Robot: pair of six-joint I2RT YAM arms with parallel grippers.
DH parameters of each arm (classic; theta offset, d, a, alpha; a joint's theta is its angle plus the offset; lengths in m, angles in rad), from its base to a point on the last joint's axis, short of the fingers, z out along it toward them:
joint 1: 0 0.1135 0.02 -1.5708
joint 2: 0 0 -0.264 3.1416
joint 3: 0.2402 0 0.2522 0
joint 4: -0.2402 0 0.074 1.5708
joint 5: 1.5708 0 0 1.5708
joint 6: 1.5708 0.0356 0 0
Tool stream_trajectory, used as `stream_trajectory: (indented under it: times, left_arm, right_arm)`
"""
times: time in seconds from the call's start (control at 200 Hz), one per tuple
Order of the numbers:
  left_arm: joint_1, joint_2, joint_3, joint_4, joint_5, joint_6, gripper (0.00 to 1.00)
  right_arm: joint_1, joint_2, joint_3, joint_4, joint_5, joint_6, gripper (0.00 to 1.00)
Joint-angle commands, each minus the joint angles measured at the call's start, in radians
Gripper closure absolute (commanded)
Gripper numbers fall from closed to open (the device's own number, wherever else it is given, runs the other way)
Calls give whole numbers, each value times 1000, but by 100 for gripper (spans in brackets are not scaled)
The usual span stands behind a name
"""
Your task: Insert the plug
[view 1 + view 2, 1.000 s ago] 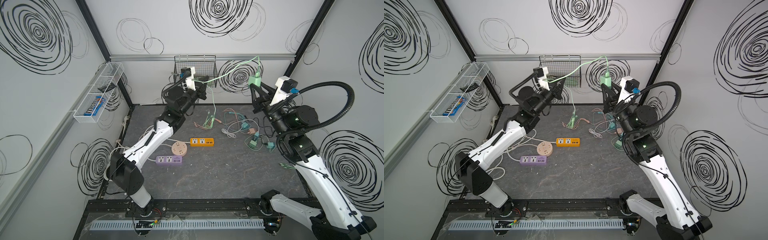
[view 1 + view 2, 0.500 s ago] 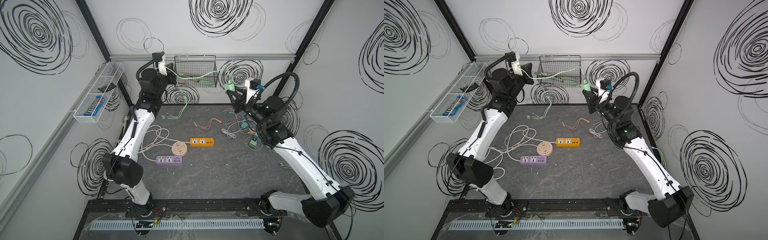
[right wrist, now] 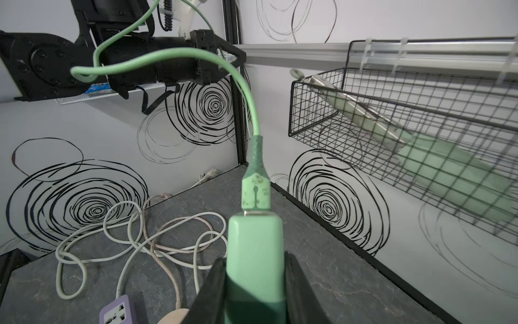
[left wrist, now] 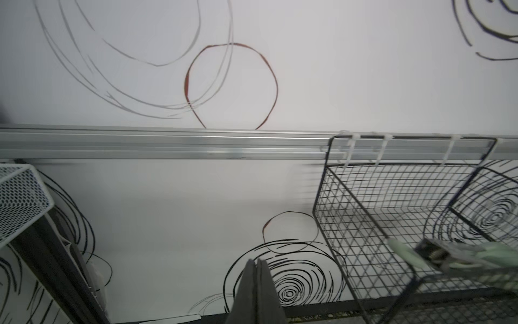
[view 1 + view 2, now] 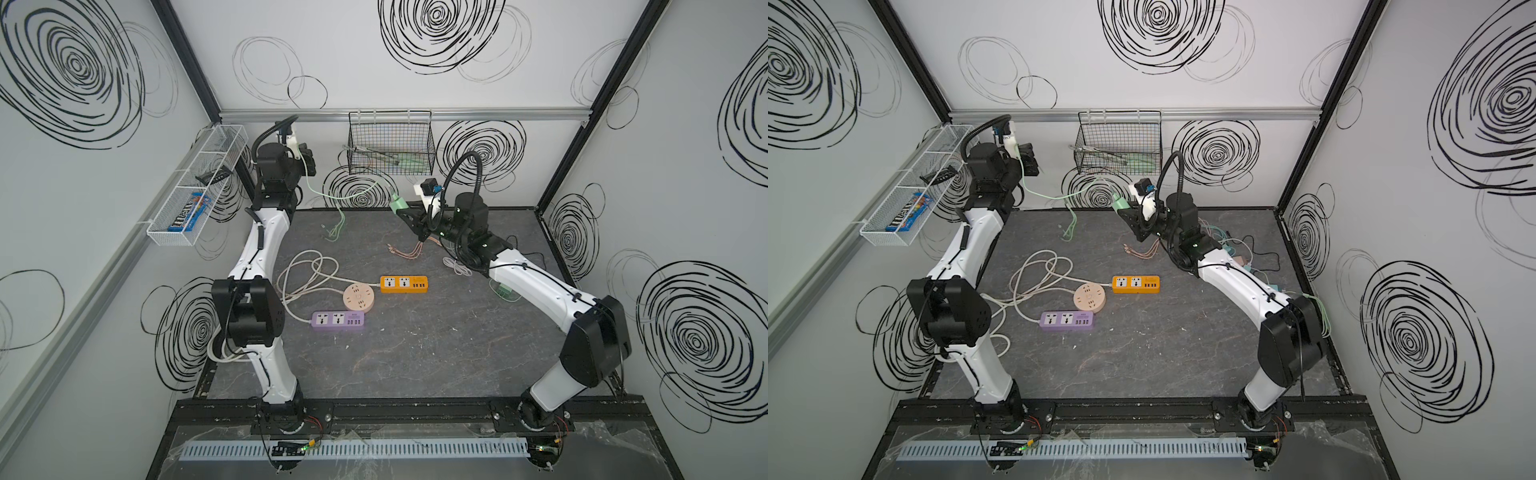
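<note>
A mint-green plug with a green cable running out of its top sits between the fingers of my right gripper, which is shut on it. In both top views the plug hangs above the back of the table. The cable sags across to my left gripper, raised near the back wall. Its fingertips are shut with nothing showing between them; whether the cable is pinched further in, I cannot tell. An orange power strip, a round beige socket and a purple strip lie mid-table.
A black wire basket with green things in it hangs on the back wall. A white mesh shelf lines the left wall. White cords coil left of the strips. A copper cable and a cable tangle lie back right.
Both arms swung left. My right gripper carried the plug left and lower, toward the table's back middle. My left gripper moved left to the back corner, and the cable now sags.
</note>
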Motion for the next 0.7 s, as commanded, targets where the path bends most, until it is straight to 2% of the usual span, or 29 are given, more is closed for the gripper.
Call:
stream_trajectory:
  times: [0.0, 0.135, 0.305, 0.345, 0.42, 0.51, 0.615, 0.695]
  left_arm:
    - [24, 68, 81, 1, 33, 47, 100]
    - [36, 115, 45, -46, 30, 85, 100]
    - [38, 159, -18, -175, 16, 202, 98]
    - [38, 168, -30, -205, 5, 236, 86]
    - [38, 189, -34, -270, -28, 304, 79]
    - [41, 202, -38, -351, -30, 387, 62]
    - [38, 197, -63, -451, 42, 499, 39]
    - [34, 176, -106, -473, 66, 538, 24]
  right_arm:
    - [12, 45, 73, 57, -5, -29, 86]
    - [12, 100, 67, 38, 30, -31, 87]
    - [-4, 139, 9, -6, 123, -2, 87]
    - [-16, 147, 0, -16, 135, 26, 87]
    - [-45, 159, -13, -29, 166, 92, 87]
    - [-96, 183, -11, -60, 174, 183, 88]
    - [-151, 221, 10, -96, 83, 227, 88]
    - [-167, 241, 20, -108, 39, 251, 88]
